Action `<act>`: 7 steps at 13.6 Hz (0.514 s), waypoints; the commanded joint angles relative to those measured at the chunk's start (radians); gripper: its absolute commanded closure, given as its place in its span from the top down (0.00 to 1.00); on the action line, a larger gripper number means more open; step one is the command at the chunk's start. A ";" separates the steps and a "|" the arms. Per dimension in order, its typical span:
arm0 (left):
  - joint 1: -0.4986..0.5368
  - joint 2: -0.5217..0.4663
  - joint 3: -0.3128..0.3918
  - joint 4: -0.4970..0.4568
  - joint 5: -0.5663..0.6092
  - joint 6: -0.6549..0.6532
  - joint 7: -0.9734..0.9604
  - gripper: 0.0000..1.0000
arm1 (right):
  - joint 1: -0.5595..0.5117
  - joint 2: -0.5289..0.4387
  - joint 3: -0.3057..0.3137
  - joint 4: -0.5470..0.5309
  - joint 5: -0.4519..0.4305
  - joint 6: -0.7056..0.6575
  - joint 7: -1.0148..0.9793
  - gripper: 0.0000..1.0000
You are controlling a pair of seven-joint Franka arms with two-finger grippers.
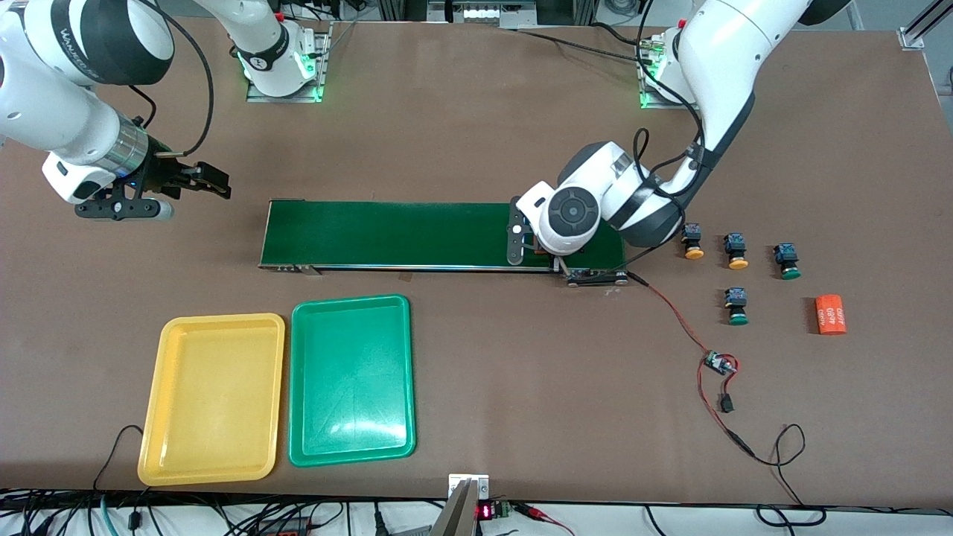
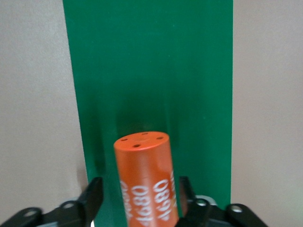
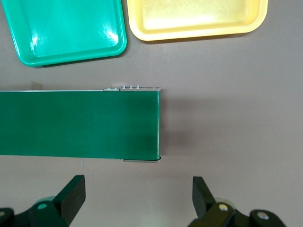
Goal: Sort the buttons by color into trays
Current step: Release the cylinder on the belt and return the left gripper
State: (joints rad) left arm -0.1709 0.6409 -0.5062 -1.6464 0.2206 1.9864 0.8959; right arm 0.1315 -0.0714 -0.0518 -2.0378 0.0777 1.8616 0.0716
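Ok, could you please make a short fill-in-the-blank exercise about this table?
1. The green tray lies beside the ___ tray.
2. The orange cylinder at the left gripper lies on the long green ___.
3. Of the four buttons, ___ have green caps.
4. The right gripper holds ___.
Missing: yellow; belt; two; nothing.

Brown table (image 1: 476, 134) — conveyor belt (image 1: 387, 234), yellow tray (image 1: 212, 398), green tray (image 1: 351, 380), four buttons (image 1: 737, 251), orange cylinder (image 1: 830, 314), wired board (image 1: 720, 364).

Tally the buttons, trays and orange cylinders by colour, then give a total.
Yellow-orange buttons: 2
Green buttons: 2
Yellow tray: 1
Green tray: 1
Orange cylinders: 2, one on the table, one on the belt between the left gripper's fingers
Total: 8
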 commanded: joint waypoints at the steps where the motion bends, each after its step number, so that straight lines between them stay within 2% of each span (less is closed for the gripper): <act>1: 0.004 -0.046 -0.003 0.005 0.026 -0.008 0.009 1.00 | -0.006 -0.019 0.004 -0.013 0.001 0.010 0.002 1.00; 3: 0.019 -0.093 -0.003 0.019 0.020 -0.070 0.002 1.00 | -0.006 -0.019 0.004 -0.013 0.001 0.010 0.002 1.00; 5: 0.037 -0.109 0.001 0.075 0.007 -0.174 -0.017 1.00 | -0.007 -0.019 0.004 -0.013 0.001 0.008 0.000 1.00; 7: 0.089 -0.139 0.003 0.128 -0.009 -0.292 -0.157 1.00 | -0.009 -0.019 0.004 -0.013 0.001 0.008 -0.001 1.00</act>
State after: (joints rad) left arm -0.1251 0.5365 -0.5035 -1.5568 0.2266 1.7840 0.8302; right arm 0.1312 -0.0714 -0.0519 -2.0378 0.0777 1.8639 0.0716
